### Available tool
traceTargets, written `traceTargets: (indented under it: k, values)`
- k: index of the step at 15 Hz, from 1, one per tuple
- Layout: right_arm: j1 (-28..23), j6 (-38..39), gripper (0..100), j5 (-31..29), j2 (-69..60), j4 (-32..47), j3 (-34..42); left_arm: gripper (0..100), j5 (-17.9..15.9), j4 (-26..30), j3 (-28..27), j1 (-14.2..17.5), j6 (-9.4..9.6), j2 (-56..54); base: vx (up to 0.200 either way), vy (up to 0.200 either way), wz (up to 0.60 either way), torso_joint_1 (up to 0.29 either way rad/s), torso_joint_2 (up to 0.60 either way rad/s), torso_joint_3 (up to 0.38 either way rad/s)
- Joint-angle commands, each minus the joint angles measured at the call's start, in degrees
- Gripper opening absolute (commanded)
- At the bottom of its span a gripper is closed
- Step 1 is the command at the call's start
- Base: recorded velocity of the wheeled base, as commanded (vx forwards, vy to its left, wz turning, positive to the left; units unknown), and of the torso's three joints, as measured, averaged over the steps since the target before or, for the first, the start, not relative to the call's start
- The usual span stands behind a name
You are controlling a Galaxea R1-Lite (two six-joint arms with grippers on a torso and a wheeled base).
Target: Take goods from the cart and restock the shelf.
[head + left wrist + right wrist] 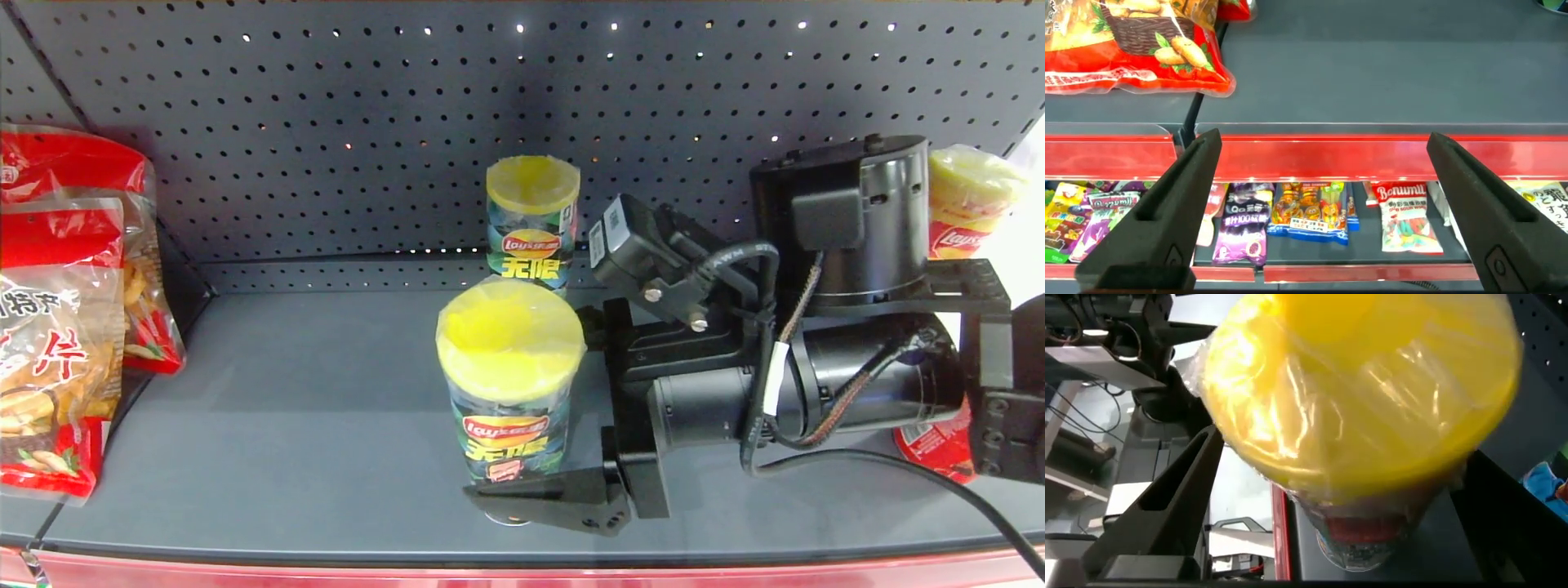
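Observation:
A chip canister [510, 392] with a yellow lid stands upright near the front of the grey shelf [286, 408]. My right gripper [535, 412] is open around it, one finger [539, 498] low at its front side, the other hidden behind it. In the right wrist view the canister [1364, 400] sits between the spread fingers of the gripper [1323, 433], with a gap to the visible finger [1167, 498]. A second matching canister [532, 220] stands behind it at the pegboard. My left gripper [1323, 139] is open and holds nothing, in front of the shelf's red front edge [1315, 155].
Red snack bags [57, 327] lean at the shelf's left end, also in the left wrist view [1135, 41]. A red chip canister [976, 196] stands at the right, behind my right arm. Candy bags [1310, 212] lie on the tier below. Bare shelf lies between bags and canisters.

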Motion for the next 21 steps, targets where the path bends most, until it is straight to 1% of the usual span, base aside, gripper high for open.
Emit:
traceTargets:
  k: [1,4,8,11,21]
  values:
    - [-1.28,-0.04,100,-0.19,0.15,-0.08,0.15,100,0.01,0.00,-0.06,0.02,-0.02,0.09,0.000,0.000,0.00,0.000,0.00,0.000]
    - [-2.33,-0.04,100,-0.19,-0.90,0.01,1.11,100,0.01,0.00,0.02,0.02,-0.02,0.09,0.000,0.000,0.00,0.000,0.00,0.000]
    - [-6.37,-0.04,100,-0.19,-6.35,0.19,8.93,100,0.01,0.00,-0.06,0.02,-0.02,0.09,0.000,0.000,0.00,0.000,0.00,0.000]
    - [-7.43,0.14,100,-0.19,-9.87,0.45,12.71,100,-0.08,0.00,0.02,0.02,-0.02,0.09,0.000,0.000,0.00,0.000,0.00,0.000]
    - [-6.46,0.23,100,-0.37,-8.11,0.45,12.54,100,0.01,0.00,0.02,0.02,-0.02,0.09,0.000,0.000,0.00,0.000,0.00,0.000]
